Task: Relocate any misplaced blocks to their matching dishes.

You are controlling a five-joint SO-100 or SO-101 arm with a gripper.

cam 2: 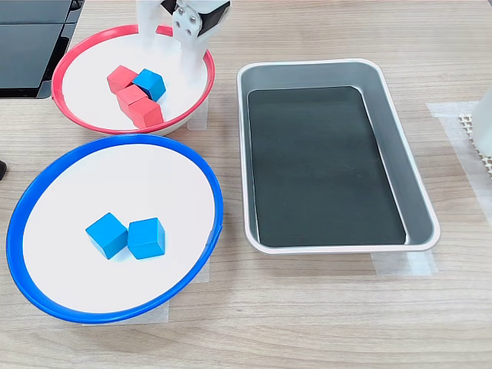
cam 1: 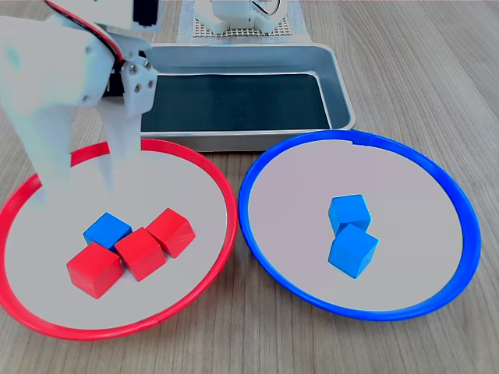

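The red-rimmed dish (cam 1: 224,204) (cam 2: 58,86) holds three red blocks (cam 1: 141,252) (cam 2: 132,97) and one blue block (cam 1: 107,231) (cam 2: 149,83), all packed together. Two blue blocks (cam 1: 351,232) (cam 2: 127,236) lie side by side in the blue-rimmed dish (cam 1: 465,210) (cam 2: 14,231). My white gripper (cam 1: 78,191) (cam 2: 169,58) hangs open over the red-rimmed dish, fingers pointing down. It stands just behind the cluster in the first exterior view, with nothing between the fingers. The blue block in the red-rimmed dish is the nearest one to the fingertips.
A rectangular metal tray (cam 1: 344,105) (cam 2: 419,192) with a dark floor sits behind the dishes in the first exterior view and to the second exterior view's right. The arm's white base (cam 1: 234,15) stands on a perforated mat beyond the tray. A black object (cam 2: 31,38) lies at the second exterior view's top left.
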